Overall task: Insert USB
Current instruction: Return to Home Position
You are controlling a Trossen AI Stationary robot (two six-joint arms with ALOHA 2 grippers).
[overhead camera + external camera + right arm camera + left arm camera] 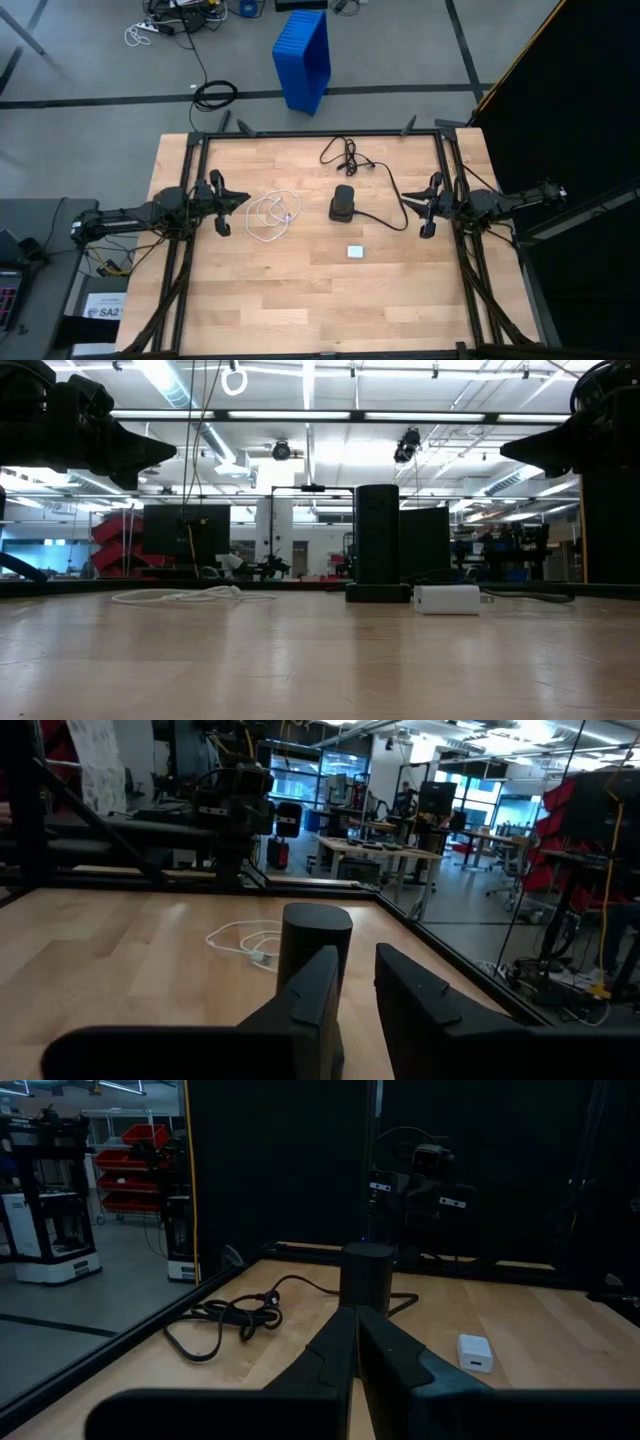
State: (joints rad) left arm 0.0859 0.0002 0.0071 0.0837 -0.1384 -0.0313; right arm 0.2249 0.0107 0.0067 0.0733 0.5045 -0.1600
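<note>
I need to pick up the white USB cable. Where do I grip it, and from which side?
Probably the plug end of the USB cable, coming straight down with the left gripper, which is nearest. The thin loops lie flat on the table and could slip; the plug end is the stiffer, thicker part.

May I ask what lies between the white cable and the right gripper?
The high view shows the black box between the cable and the right gripper, its cord looping nearer the gripper.
</note>
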